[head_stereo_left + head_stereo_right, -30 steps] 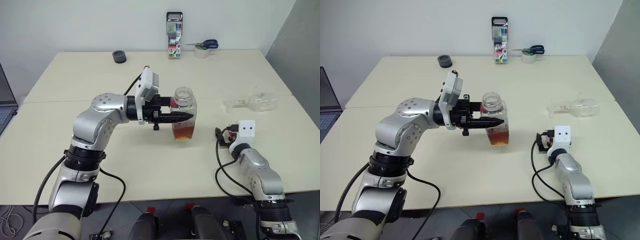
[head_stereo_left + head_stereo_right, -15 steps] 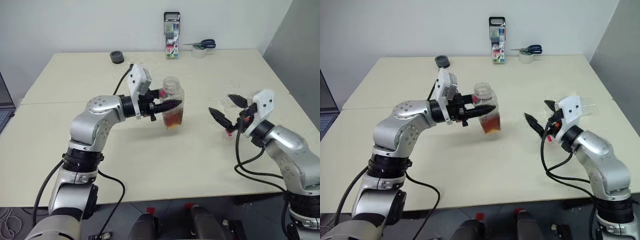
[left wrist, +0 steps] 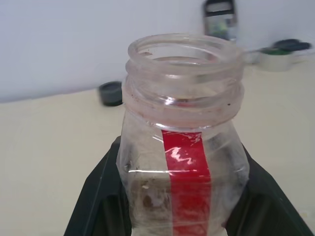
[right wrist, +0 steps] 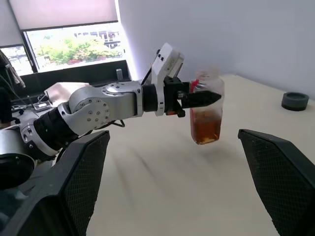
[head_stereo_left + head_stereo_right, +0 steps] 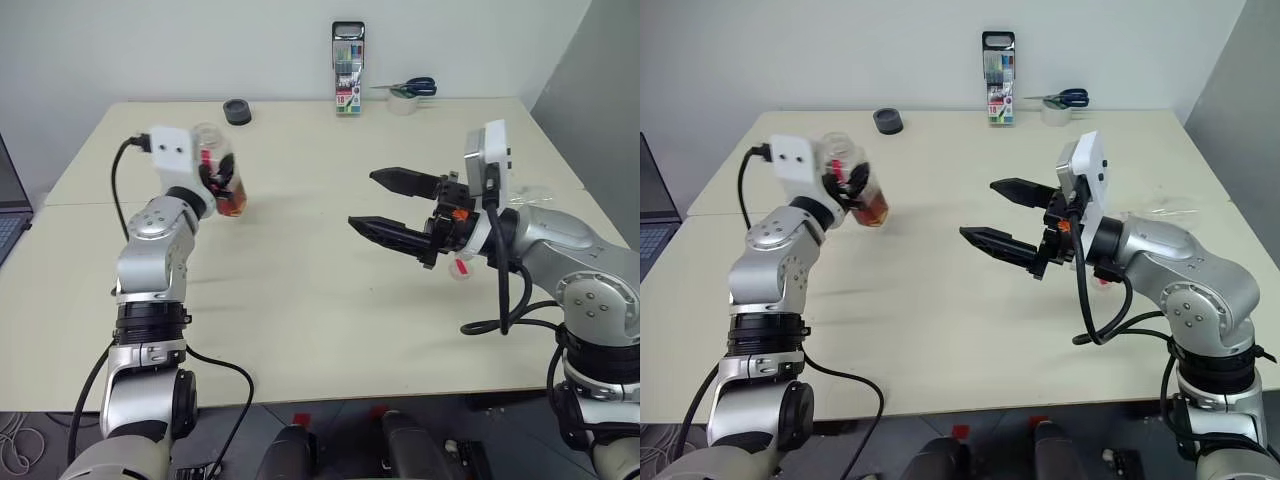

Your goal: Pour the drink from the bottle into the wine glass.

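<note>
Bottle (image 5: pixel 222 180) first: I have it clamped in my left pincer (image 5: pixel 218 182), lifted clear of the worktop (image 5: pixel 300 310), upright or close to it, with its mouth uncapped. From the left wrist view the two fingers (image 3: pixel 98 196) squeeze the squarish body (image 3: pixel 184 162) below the neck, one on each flat side, with the red label strip facing the camera between them. The drink (image 4: pixel 205 129) sits low, filling roughly the lower third, amber-brown.

My right pincer (image 5: pixel 392 208) stands spread wide and empty, held above the worktop well apart from the bottle, pointing across toward it.

The wine glass (image 5: pixel 530 190) is, I think, the clear shape half hidden behind my right arm; it is lying on its side.

On handling, I judge the bottle light, thin-walled plastic: it will flex if squeezed hard and the smooth sides could slip as I tilt. The body grip is right for pouring. The glass will be fragile and top-heavy; I would take it by the stem or low on the bowl, gently.
</note>
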`<state>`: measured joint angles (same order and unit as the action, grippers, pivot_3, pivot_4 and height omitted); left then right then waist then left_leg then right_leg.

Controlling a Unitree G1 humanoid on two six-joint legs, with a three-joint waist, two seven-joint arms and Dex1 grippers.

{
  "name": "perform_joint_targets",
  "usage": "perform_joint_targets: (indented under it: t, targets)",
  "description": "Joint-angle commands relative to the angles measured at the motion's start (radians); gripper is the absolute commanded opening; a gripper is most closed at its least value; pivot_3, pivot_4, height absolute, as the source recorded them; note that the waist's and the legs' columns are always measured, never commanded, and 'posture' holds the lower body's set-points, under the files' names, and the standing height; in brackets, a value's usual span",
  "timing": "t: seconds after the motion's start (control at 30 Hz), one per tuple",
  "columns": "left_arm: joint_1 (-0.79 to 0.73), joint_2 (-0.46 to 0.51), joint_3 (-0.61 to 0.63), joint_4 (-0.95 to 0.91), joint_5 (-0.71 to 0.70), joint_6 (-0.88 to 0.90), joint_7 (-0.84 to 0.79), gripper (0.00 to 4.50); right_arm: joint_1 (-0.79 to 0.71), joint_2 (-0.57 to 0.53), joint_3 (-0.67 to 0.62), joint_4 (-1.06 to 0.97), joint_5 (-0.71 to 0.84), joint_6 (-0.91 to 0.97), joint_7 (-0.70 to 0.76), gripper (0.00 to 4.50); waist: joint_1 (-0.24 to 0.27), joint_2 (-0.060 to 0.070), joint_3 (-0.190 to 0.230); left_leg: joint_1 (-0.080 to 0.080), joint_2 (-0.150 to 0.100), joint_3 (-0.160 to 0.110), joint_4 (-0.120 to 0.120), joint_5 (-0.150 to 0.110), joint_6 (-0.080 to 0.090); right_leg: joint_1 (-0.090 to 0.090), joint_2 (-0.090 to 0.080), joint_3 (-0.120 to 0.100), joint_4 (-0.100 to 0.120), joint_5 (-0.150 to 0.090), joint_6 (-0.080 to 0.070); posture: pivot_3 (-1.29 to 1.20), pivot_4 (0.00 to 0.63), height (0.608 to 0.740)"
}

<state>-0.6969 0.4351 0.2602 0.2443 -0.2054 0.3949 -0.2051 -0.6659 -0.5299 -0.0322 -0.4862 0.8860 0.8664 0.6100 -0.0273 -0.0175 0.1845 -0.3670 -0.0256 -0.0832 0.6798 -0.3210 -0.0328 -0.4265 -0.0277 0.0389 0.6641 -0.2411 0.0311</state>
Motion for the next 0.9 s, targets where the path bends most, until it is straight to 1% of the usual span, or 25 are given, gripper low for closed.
perform_joint_targets:
  t: [0.03,0.23,0.37,0.5,0.57,0.6,0.77,0.8,0.9]
  targets:
    - [0.022,-0.002,0.058,-0.004,-0.018,-0.060,0.030,1.87,-0.032,0.013,0.004,-0.010,-0.005,-0.034,0.013,4.47,0.000,0.000,0.000,0.000,0.000,0.000,0.000,0.000,0.000,0.000,0.000,0.000,0.000,0.000,0.000,0.00,0.150,0.740]
    - [0.057,0.015,0.082,0.048,-0.029,-0.112,0.005,1.87,-0.028,0.021,0.019,-0.010,-0.007,-0.045,0.021,4.47,0.001,-0.001,-0.001,0.000,-0.001,0.000,0.000,0.000,0.000,0.000,-0.001,-0.001,0.000,0.000,0.000,0.00,0.150,0.740]
    - [0.065,0.002,0.103,0.068,-0.074,-0.116,-0.022,1.87,-0.024,0.030,0.022,-0.017,-0.007,-0.044,0.011,4.47,0.001,-0.001,-0.001,0.000,0.000,0.000,0.000,0.000,0.000,0.000,-0.001,-0.001,0.000,0.000,0.000,0.00,0.150,0.740]
    - [0.085,0.016,0.087,0.093,-0.062,-0.128,-0.038,1.87,-0.018,0.033,0.025,-0.031,-0.005,-0.041,0.003,4.47,0.000,-0.001,-0.001,0.000,0.000,0.000,0.000,0.000,0.000,0.000,-0.001,-0.001,0.000,0.000,0.000,0.00,0.150,0.740]
    - [0.089,0.017,0.085,0.101,-0.057,-0.134,-0.036,2.54,-0.016,0.032,0.023,-0.033,-0.004,-0.041,-0.002,4.50,0.000,-0.001,-0.001,0.000,0.000,0.000,0.000,0.000,0.000,0.000,-0.001,0.000,0.000,0.000,0.000,0.00,0.150,0.740]
    - [0.090,0.017,0.085,0.103,-0.057,-0.135,-0.035,2.80,-0.016,0.032,0.022,-0.034,-0.004,-0.041,-0.006,4.50,0.000,-0.001,-0.001,0.001,0.000,0.000,0.000,0.000,0.000,0.000,-0.001,0.000,0.001,0.000,0.000,0.00,0.150,0.740]
    - [0.094,0.015,0.086,0.103,-0.063,-0.124,-0.032,4.32,-0.015,0.034,0.022,-0.032,-0.010,-0.044,-0.018,4.50,0.000,-0.001,-0.001,0.001,0.000,0.000,0.000,0.000,0.000,0.000,-0.001,0.000,0.001,0.000,0.000,0.00,0.150,0.740]
    - [0.096,0.015,0.085,0.099,-0.063,-0.122,-0.031,4.43,-0.013,0.033,0.021,-0.032,-0.010,-0.044,-0.019,4.50,0.000,-0.001,-0.001,0.001,0.000,0.000,0.000,0.000,0.000,0.000,-0.001,-0.001,0.001,0.000,0.000,0.00,0.150,0.740]
    - [0.117,0.011,0.084,0.069,-0.065,-0.108,-0.023,4.43,0.003,0.029,0.025,-0.034,-0.024,-0.049,-0.027,4.50,0.000,-0.001,-0.001,0.001,0.000,0.000,0.000,0.000,0.000,0.000,-0.001,-0.001,0.001,0.000,0.000,0.00,0.150,0.740]
